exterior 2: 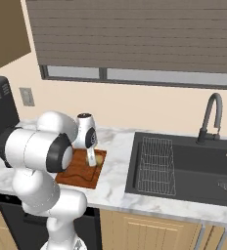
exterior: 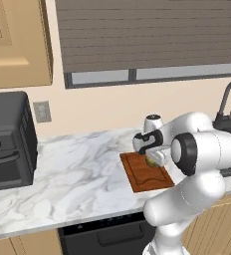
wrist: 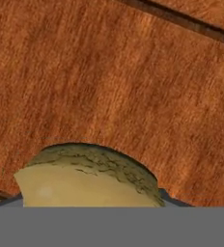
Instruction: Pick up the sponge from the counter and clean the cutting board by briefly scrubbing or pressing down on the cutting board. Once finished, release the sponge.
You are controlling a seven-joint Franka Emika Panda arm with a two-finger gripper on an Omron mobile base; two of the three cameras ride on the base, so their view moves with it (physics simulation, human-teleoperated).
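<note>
Reddish-brown wooden cutting board [exterior: 146, 173] lies on the white marble counter [exterior: 77, 179], just left of the dark sink [exterior 2: 184, 168]. Gripper [exterior: 153, 160] points down over its far half, mustard-yellow sponge [wrist: 85, 181] between the fingers, low on the wood, probably for scrubbing. Can't tell whether it's gripped or being released.

Beige wall w/ blinds-covered window [exterior 2: 135, 34], black sink [exterior 2: 184, 168] + faucet [exterior 2: 209, 117], microwave [exterior: 8, 142], wood cabinets [exterior: 18, 42].

My long white marble counter [exterior: 77, 174] carries a reddish-brown wooden cutting board [exterior: 140, 175] and a black microwave [exterior: 8, 142].
</note>
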